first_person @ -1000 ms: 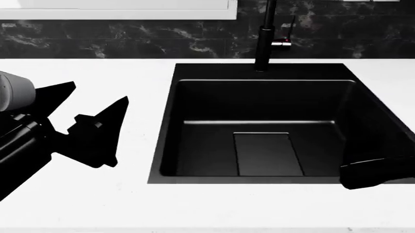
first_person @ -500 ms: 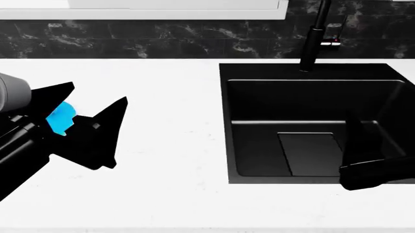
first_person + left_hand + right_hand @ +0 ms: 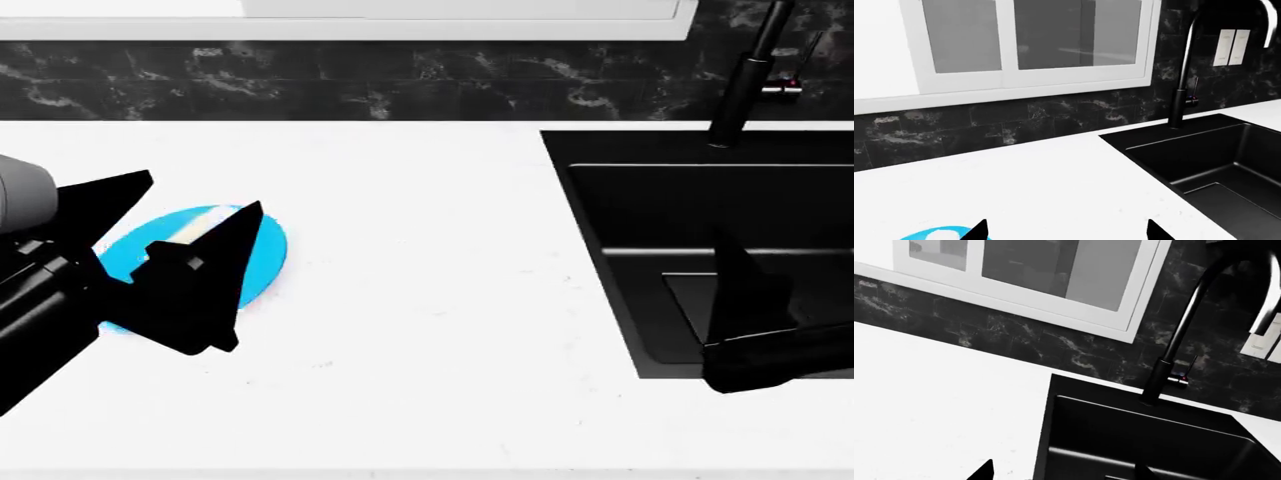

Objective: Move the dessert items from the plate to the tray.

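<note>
A blue plate (image 3: 267, 250) lies on the white counter at the left, mostly covered by my left gripper (image 3: 203, 192), which hangs open over it with nothing between its black fingers (image 3: 220, 260). A pale streak (image 3: 198, 228) on the plate is all that shows of the dessert items; I cannot tell which one it is. In the left wrist view the plate's rim (image 3: 921, 234) peeks in beside one fingertip. My right gripper (image 3: 1064, 474) is open and empty over the sink's near left edge. The tray is out of view.
A black sink basin (image 3: 747, 210) is sunk into the counter at the right, with a tall black faucet (image 3: 745, 85) behind it. A dark marble backsplash (image 3: 400, 80) and a white window frame (image 3: 1021, 80) run along the back wall.
The head view has swung left: sink and faucet slid to the right and the blue plate came into view under the left gripper. Both grippers keep their places in the frame.
</note>
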Robot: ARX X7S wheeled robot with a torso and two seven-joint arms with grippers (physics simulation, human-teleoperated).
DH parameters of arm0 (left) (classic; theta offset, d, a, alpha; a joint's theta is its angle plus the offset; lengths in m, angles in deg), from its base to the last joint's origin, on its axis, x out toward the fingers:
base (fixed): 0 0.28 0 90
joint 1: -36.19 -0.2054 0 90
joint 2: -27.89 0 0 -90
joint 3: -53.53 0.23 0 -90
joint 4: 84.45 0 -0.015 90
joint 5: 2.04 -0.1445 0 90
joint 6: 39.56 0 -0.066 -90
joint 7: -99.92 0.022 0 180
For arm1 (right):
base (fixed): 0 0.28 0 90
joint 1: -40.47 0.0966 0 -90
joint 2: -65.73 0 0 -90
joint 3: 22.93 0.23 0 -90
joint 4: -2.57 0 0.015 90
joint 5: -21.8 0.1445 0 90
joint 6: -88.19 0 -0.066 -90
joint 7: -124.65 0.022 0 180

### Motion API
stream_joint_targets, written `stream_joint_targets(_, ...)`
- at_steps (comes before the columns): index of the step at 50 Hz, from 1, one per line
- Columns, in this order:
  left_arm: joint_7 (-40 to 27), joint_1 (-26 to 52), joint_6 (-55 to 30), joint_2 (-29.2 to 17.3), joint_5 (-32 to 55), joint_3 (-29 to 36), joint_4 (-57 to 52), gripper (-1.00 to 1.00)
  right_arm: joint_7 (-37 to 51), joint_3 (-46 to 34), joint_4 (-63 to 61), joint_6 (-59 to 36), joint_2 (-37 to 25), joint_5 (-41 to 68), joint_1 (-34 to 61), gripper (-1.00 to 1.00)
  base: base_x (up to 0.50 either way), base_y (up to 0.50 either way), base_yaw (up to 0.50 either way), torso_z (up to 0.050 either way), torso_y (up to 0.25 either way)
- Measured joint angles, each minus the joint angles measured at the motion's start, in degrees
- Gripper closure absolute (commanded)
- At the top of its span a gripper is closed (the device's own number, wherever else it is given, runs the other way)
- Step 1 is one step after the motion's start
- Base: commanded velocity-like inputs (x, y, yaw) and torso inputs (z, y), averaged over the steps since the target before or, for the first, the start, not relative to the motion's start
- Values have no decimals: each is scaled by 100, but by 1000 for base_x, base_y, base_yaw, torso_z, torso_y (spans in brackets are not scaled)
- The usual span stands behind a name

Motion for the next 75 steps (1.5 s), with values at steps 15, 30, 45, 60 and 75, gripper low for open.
stream_joint_targets(15,4,-36,3,5,-5,-16,5,-100,12,8,4,-10,8,15,-2,-100,-1,500,0,0,0)
stream_joint_targets(30,21,-95,20,19,-29,-17,28,-100,-17,111,-11,10,2,-12,-147,-100,-1,490,0,0,0)
stream_joint_targets(45,81,-86,-25,36,58,-61,48,-100,-62,299,-12,75,-56,55,-321,-100,0,37,0,0,0)
stream_joint_targets(60,94,-55,-75,36,128,-121,33,-100,-2,265,19,77,-84,151,-190,-100,115,214,0,0,0)
stream_joint_targets(75,79,-86,-93,42,115,-139,44,-100,-63,462,1,97,-79,148,-355,-100,347,218,0,0,0)
